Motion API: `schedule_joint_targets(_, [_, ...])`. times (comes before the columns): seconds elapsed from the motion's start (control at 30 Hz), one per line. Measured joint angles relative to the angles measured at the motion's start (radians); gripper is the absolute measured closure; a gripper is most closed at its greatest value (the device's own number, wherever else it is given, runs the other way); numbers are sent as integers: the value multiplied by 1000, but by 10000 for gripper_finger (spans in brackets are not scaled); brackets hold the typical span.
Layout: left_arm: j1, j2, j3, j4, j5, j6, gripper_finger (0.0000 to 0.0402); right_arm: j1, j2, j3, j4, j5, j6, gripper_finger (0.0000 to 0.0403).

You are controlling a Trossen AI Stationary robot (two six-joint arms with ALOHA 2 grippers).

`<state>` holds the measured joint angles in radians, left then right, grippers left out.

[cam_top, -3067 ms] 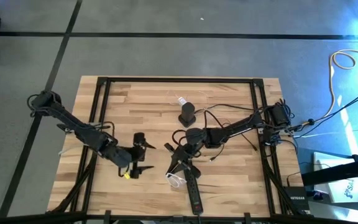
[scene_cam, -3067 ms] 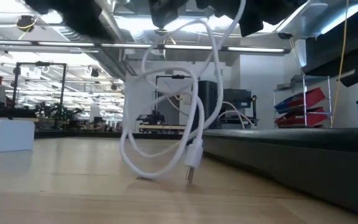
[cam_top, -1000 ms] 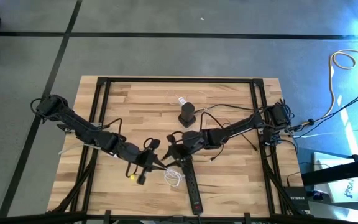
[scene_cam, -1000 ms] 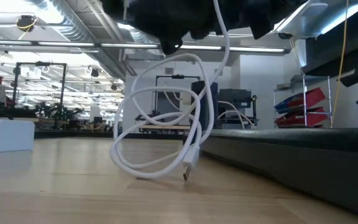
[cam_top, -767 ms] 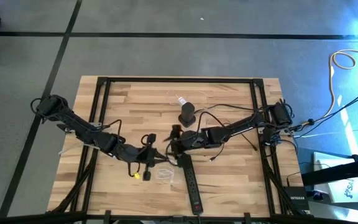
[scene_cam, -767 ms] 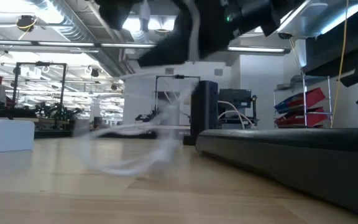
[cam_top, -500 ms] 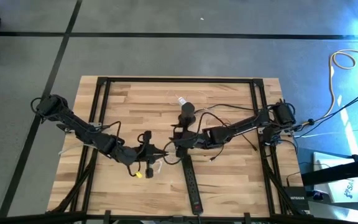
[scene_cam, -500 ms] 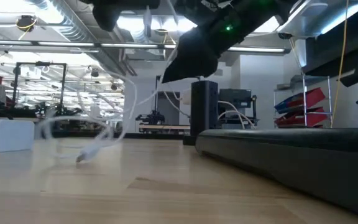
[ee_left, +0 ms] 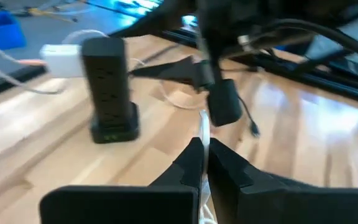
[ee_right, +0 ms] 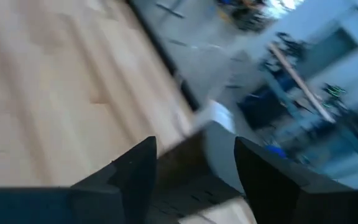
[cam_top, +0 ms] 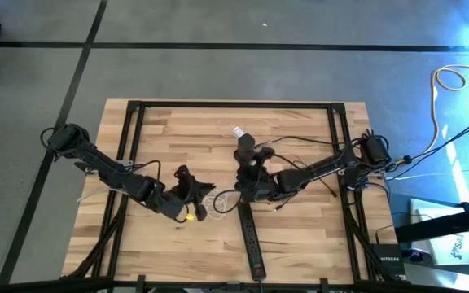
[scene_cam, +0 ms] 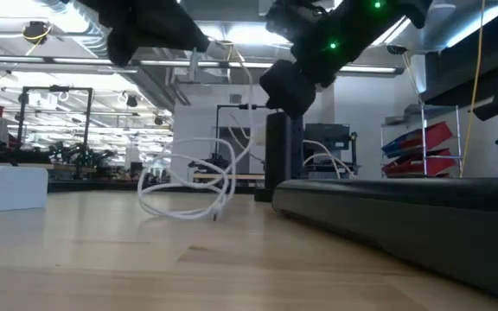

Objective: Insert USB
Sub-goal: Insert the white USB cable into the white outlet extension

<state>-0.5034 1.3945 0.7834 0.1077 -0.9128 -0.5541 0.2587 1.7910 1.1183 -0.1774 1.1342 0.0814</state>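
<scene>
A white USB cable point(scene_cam: 188, 181) lies on the pale striped wooden table point(cam_top: 300, 236); the power strip point(cam_top: 251, 240) is black.

Bright overhead strip lighting; heavy motion blur in both wrist views.

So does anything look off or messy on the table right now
The white USB cable hangs in a loose tangle from the shut left gripper, its coils dragging on the wooden table rather than held straight. The right gripper is empty, beside the upright black tower.
</scene>
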Motion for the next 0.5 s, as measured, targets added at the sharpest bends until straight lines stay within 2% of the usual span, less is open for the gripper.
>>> schedule_joint_targets(0.07, [1, 0, 0, -3, -51, -30, 401, 12, -17, 0, -85, 72, 119, 211])
schedule_joint_targets(0.17, [9, 0, 0, -16, -133, -69, 401, 19, -53, 0, -165, 83, 253, 211])
schedule_joint_targets(0.27, [22, 0, 0, -19, -167, -100, 401, 30, -68, 0, -113, -25, 247, 209])
schedule_joint_targets(0.4, [34, 0, 0, -21, -171, -100, 401, 63, -66, 0, 147, -242, 77, 209])
schedule_joint_targets(0.5, [42, 0, 0, -17, -176, -84, 401, 110, -58, -3, 280, -279, 14, 213])
